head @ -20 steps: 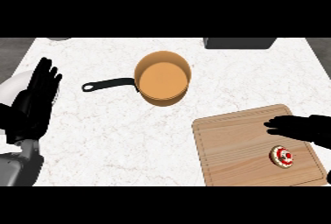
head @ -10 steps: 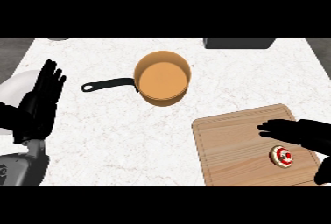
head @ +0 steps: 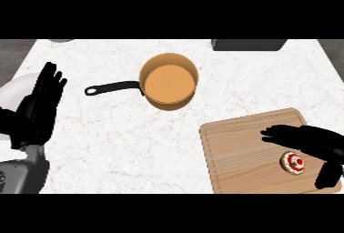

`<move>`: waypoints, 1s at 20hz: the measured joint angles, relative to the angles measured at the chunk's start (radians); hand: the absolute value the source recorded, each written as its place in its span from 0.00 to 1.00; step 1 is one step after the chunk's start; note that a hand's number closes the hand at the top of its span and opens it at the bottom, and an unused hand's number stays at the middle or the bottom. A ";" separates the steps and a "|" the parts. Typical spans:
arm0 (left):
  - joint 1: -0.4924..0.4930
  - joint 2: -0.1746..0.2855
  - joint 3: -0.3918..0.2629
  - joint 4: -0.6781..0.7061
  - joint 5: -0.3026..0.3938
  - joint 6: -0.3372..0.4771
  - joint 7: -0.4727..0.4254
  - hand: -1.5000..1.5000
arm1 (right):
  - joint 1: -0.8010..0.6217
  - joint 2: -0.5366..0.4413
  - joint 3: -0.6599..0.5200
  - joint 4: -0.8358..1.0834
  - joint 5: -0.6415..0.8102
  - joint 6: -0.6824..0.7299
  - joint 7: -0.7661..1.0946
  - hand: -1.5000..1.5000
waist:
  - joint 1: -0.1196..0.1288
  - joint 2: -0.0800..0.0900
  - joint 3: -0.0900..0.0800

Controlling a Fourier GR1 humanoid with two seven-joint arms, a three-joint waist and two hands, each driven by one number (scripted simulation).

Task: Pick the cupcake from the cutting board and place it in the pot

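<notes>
The cupcake [head: 293, 163], red and white on top, sits near the right side of the wooden cutting board [head: 242, 159] at the lower right. My right hand [head: 310, 143] hovers just above and behind it, fingers spread toward the left and thumb hanging down past the cupcake's right side, not closed around it. The orange pot [head: 169, 81] with a black handle [head: 111, 88] stands at the upper middle of the counter. My left hand [head: 40, 105] rests open at the left edge, fingers up.
A dark box [head: 249, 44] lies at the counter's far edge, upper right. A white rounded object [head: 17, 91] shows behind my left hand. The marble counter [head: 134, 145] spreads between pot and board.
My right hand has moved left and down over the board, closer to the cupcake. The left hand has shifted only slightly.
</notes>
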 measured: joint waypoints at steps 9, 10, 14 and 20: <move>-0.001 -0.017 0.020 -0.016 -0.020 -0.018 0.016 0.50 | -0.025 0.047 0.012 0.083 0.115 -0.110 -0.131 1.00 | 0.002 0.000 0.000; -0.004 -0.017 0.022 -0.026 -0.026 -0.016 0.028 0.50 | -0.032 0.054 0.011 0.086 0.122 -0.109 -0.134 1.00 | 0.002 0.000 0.000; -0.020 -0.041 0.018 -0.028 -0.051 -0.003 0.041 0.50 | -0.025 0.081 0.006 0.098 0.155 -0.127 -0.155 1.00 | 0.001 -0.002 -0.002; 0.000 -0.044 0.022 -0.032 -0.060 -0.015 0.043 0.50 | -0.032 0.260 0.051 -0.022 0.199 -0.049 0.081 1.00 | -0.001 -0.013 -0.015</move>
